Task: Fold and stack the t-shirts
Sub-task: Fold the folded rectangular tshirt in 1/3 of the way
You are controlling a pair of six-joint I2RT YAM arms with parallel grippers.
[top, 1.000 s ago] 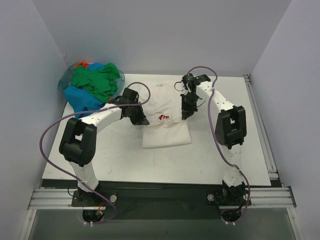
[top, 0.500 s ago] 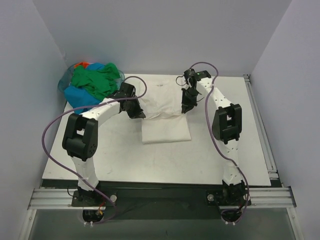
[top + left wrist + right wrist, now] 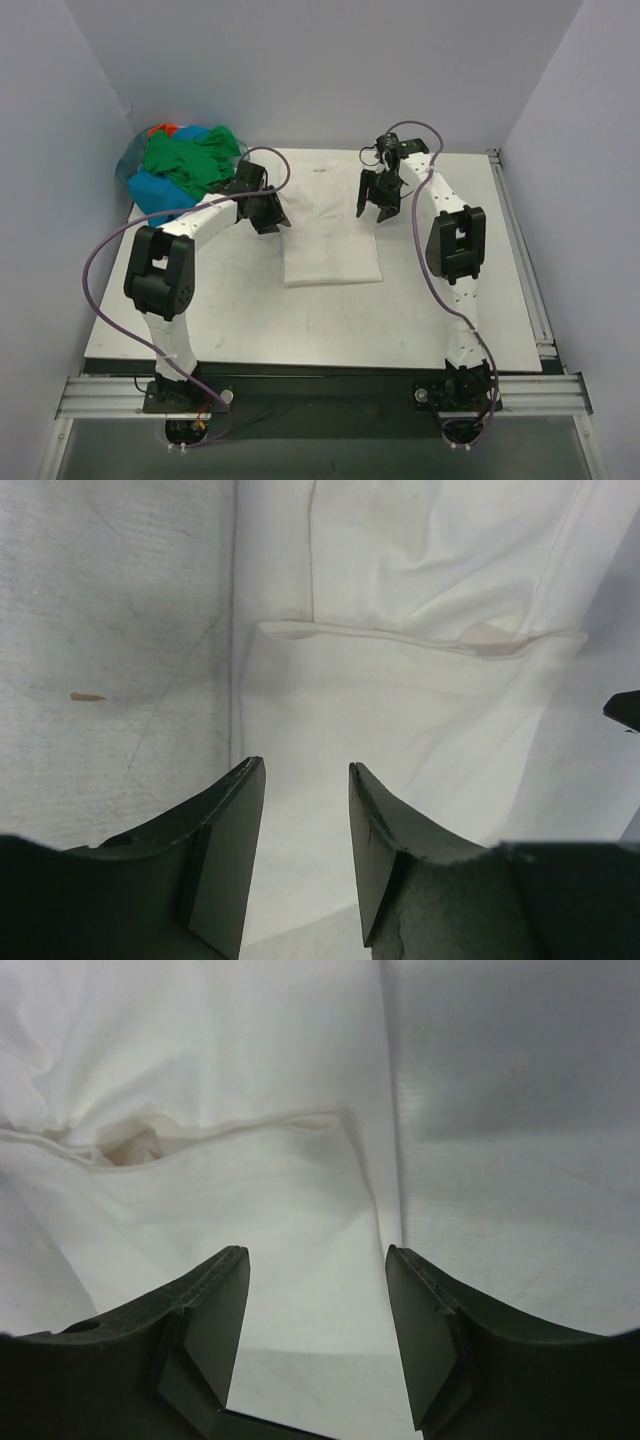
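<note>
Centrally, folded white cloth t-shirt (image 3: 330, 245) lay flat on the pale table (image 3: 300, 320), left gripper (image 3: 269, 213) over its left edge, right gripper (image 3: 373, 208) over its right edge, both open and empty, heaped green, blue and orange shirts (image 3: 185, 165) at upper left.

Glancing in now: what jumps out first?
A heap of green, blue and orange cloth shirts sits at the far left corner of the white table. At its centre lies a folded white cloth t-shirt, with the left gripper and right gripper open at either side, empty.
</note>
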